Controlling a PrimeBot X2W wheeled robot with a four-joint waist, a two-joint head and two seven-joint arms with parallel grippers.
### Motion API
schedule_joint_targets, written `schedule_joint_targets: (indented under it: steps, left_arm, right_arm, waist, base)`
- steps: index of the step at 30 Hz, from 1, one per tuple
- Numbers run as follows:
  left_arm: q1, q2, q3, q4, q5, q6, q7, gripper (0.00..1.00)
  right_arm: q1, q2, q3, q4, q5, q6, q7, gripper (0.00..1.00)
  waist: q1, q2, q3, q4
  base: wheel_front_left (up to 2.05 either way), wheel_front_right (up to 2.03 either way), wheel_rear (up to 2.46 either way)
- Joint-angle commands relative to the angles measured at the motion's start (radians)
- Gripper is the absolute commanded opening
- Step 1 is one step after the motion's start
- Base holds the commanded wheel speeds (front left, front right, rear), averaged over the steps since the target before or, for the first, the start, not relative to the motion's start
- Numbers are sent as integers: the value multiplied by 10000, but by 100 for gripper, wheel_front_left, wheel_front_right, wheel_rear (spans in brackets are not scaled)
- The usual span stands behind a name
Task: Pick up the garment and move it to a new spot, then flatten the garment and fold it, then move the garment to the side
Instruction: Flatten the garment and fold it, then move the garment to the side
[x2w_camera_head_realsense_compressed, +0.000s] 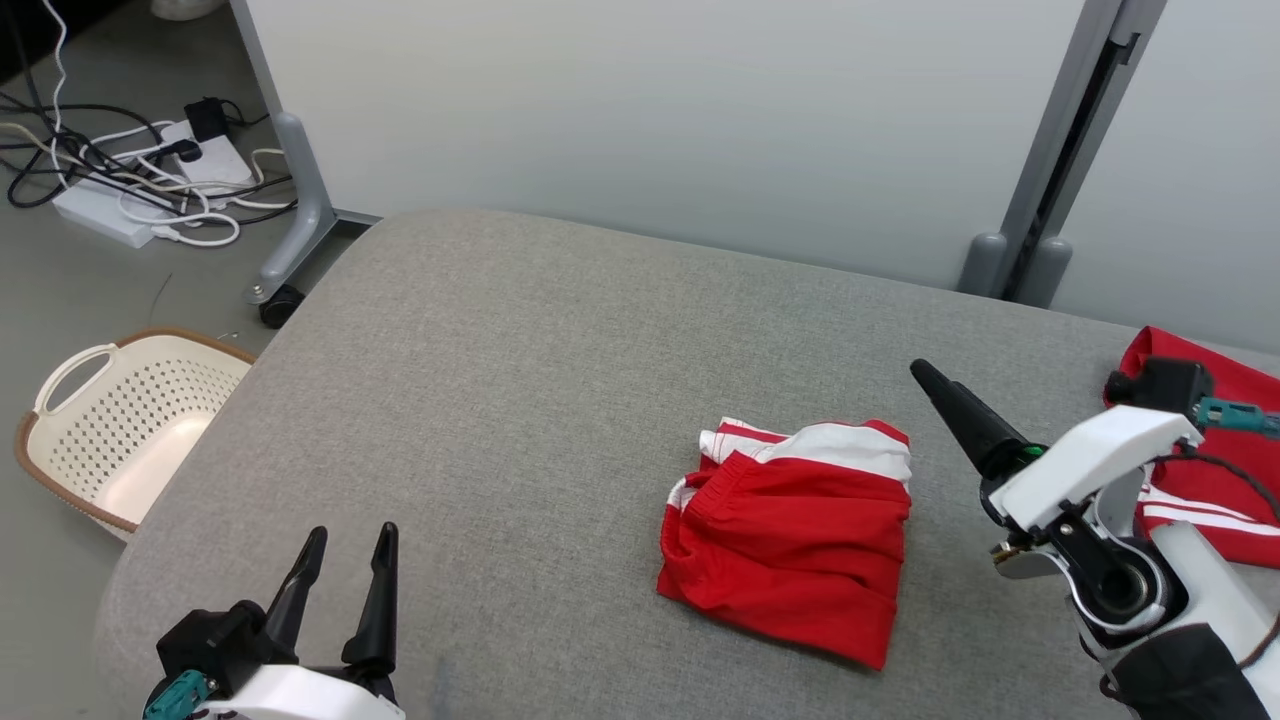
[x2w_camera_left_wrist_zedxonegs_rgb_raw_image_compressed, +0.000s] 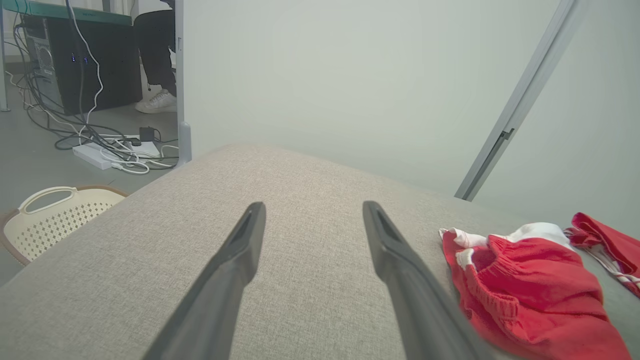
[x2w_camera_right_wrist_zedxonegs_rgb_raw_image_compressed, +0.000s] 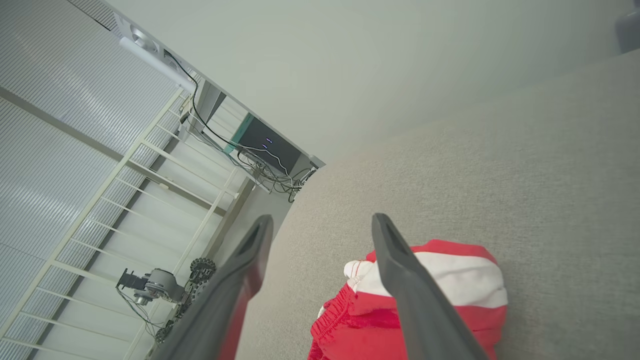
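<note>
Your left claw hovers low over the table's near-left corner, fingers apart and pointing forward. Your right claw angles in from the right, tilted leftward, fingers spread wide, just beside the folded red-and-white shorts lying mid-table.

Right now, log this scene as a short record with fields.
table: grey, padded
garment: red and white, folded, lying mid-table
second garment: red, at the table's right edge
left gripper: open, empty, near left of the table
right gripper: open, empty, just right of the garment
basket: pale, perforated, on the floor left of the table
</note>
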Motion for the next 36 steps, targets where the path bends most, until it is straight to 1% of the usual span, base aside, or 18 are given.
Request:
schedule_joint_targets:
  steps: [1,5,7,10,14,20,23,26,28,30,36]
  left_arm:
    - [31,80,51,-76,60,38,-5,100]
    - [170,106,37,-226,66,108,-5,100]
    - [217,104,22,-288,58,111,-5,100]
    - [255,46,40,-386,-9,150,-5,100]
    - [261,55,29,-432,-44,188,-5,100]
    - [148,116,-11,-473,-30,230,36,100]
    - [121,107,-62,-490,-41,237,41,100]
    - [137,108,-103,-489,-74,244,59,100]
    - [139,129,-107,-484,-74,248,73,100]
    - [126,112,-138,-494,-104,239,88,100]
    - [93,81,-162,-424,-181,247,99,100]
  right_arm:
    - [248,-137,-58,-147,-118,26,-164,100]
    - [1017,-480,-233,-804,-450,26,-796,100]
    - [1543,-489,-444,-1002,-500,26,-1146,100]
    - [2180,-457,-654,-1170,-579,26,-1355,100]
    - [2498,-365,-784,-1254,-799,26,-1255,100]
    - [2270,-206,-862,-914,-1191,26,-829,100]
    - [1958,-90,-959,-329,-1672,26,-599,100]
    - [1487,183,-958,535,-2028,26,5,100]
    - [1092,257,-968,1100,-2291,26,381,100]
    - [778,460,-1004,1662,-2353,26,770,100]
    - [107,757,-942,3224,-2583,26,1831,100]
  waist:
    - [0,0,-79,-143]
    - [0,0,-100,-287]
    - [0,0,-101,-310]
    - [0,0,-59,-370]
    - [0,0,8,-450]
    - [0,0,-25,-486]
    - [0,0,-40,-445]
    - [0,0,-45,-349]
    - [0,0,-48,-249]
    - [0,0,-39,-133]
    - [0,0,-16,275]
  base:
    - [0,0,0]
    - [0,0,0]
    - [0,0,0]
    - [0,0,0]
    - [0,0,0]
    - [0,0,0]
    - [0,0,0]
    - [0,0,0]
    - [0,0,0]
    - [0,0,0]
    - [0,0,0]
